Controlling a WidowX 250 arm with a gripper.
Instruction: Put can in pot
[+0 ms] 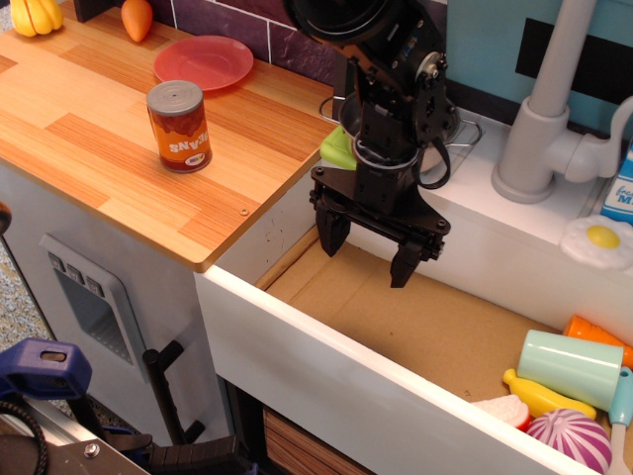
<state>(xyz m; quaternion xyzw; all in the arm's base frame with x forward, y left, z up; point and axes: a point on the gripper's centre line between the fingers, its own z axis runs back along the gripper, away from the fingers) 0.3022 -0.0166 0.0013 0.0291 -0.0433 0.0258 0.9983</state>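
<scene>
The steel pot [457, 137] sits far back, mostly hidden behind the gripper [373, 249], whose jaws hang apart, empty. The orange-red, grey-topped can [179, 126] stands upright on the counter [89, 148], left.

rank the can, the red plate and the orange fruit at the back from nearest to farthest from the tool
Measured from the tool, which hangs open over the drawer:
1. The can, upright on the wooden counter, image left of the tool.
2. The red plate, behind the can.
3. The orange fruit, at the back edge.
</scene>
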